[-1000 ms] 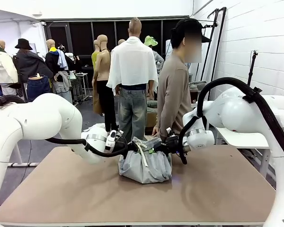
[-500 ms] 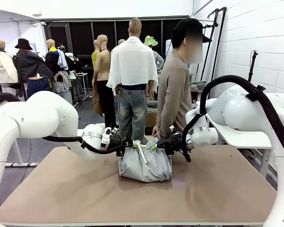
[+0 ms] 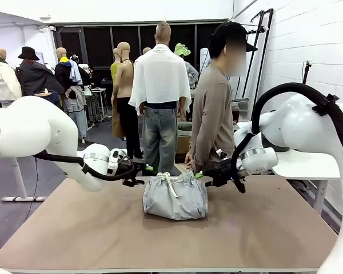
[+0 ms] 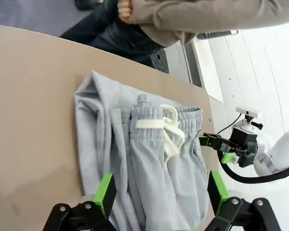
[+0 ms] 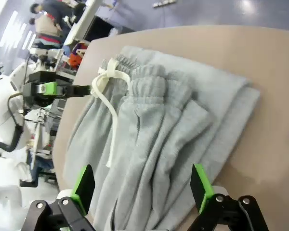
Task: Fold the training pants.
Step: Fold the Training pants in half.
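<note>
The light grey training pants (image 3: 175, 198) lie in a folded bundle at the middle of the table, waistband and white drawstring (image 3: 167, 181) on top at the far side. My left gripper (image 3: 146, 168) hovers just off the bundle's upper left corner, jaws open and empty. At the upper right corner my right gripper (image 3: 201, 174) is likewise open and empty. In the left wrist view the pants (image 4: 144, 159) lie beyond my open left gripper (image 4: 161, 191). The right wrist view has the pants (image 5: 159, 144) spread beyond my open right gripper (image 5: 142, 186).
A person (image 3: 211, 114) in a beige top stands at the table's far edge, right behind the bundle. The brown table (image 3: 74, 228) has bare surface to the left, right and front of the pants.
Both grippers went from shut on the waistband to open and drew outward, away from the pants. The bundle stayed in place on the table, its top sagging slightly.
</note>
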You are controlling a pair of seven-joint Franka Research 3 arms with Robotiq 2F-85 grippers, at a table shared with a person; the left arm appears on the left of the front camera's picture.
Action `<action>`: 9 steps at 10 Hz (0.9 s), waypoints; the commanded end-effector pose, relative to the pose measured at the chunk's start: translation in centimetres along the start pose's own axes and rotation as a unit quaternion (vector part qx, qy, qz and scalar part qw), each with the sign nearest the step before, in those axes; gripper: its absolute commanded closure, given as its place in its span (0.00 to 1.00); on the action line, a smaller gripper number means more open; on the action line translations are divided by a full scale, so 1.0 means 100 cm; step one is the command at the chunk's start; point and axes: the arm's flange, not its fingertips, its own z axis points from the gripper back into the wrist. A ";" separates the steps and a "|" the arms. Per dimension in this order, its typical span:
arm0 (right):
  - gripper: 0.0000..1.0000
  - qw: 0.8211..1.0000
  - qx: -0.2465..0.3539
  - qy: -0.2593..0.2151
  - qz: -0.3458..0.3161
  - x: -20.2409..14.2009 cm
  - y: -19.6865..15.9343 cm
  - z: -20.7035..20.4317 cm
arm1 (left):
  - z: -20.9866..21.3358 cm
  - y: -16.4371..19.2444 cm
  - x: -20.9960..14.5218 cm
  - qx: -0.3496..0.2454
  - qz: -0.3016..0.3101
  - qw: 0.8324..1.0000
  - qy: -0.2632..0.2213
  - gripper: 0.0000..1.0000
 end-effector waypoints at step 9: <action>0.00 0.999 -0.033 -0.018 0.013 0.003 0.021 0.033 | 0.041 -0.012 -0.019 0.002 -0.013 1.000 -0.029 0.00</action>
